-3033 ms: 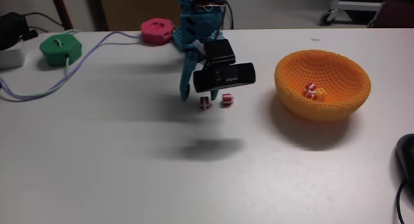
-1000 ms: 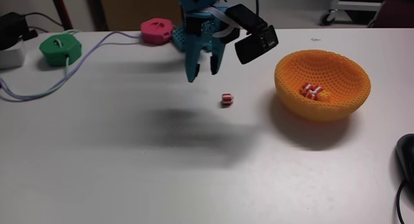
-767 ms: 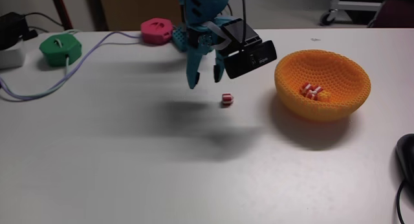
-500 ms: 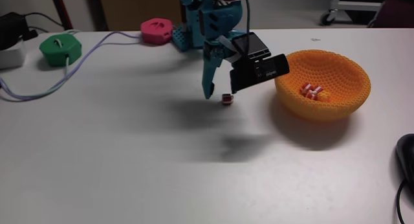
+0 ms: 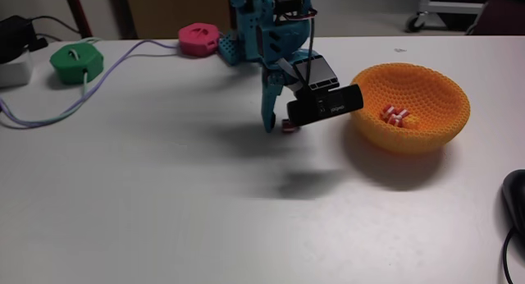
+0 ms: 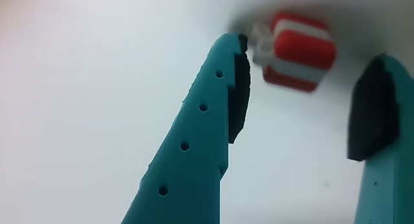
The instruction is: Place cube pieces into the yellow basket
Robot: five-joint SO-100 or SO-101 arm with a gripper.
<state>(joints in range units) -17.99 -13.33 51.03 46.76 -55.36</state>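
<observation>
While the teal fingers [image 6: 226, 88] stand apart — released, nothing clamped — a red-and-white striped cube [image 6: 299, 50] lies on the white table [image 5: 164, 194] between their tips, nearer the left finger in the wrist view. Seen from the fixed view, the gripper [image 5: 277, 124] hangs just left of the yellow basket [image 5: 408, 107], the cube [image 5: 288, 125] at its tips. Inside the basket rest more cube pieces [image 5: 395, 114] — striped, one yellow.

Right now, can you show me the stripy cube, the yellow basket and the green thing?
red-and-white striped cube [image 6: 299, 51], wrist view, front face.
yellow basket [image 5: 410, 139], fixed view, outer wall.
green housing [image 5: 76, 62], fixed view, top.
</observation>
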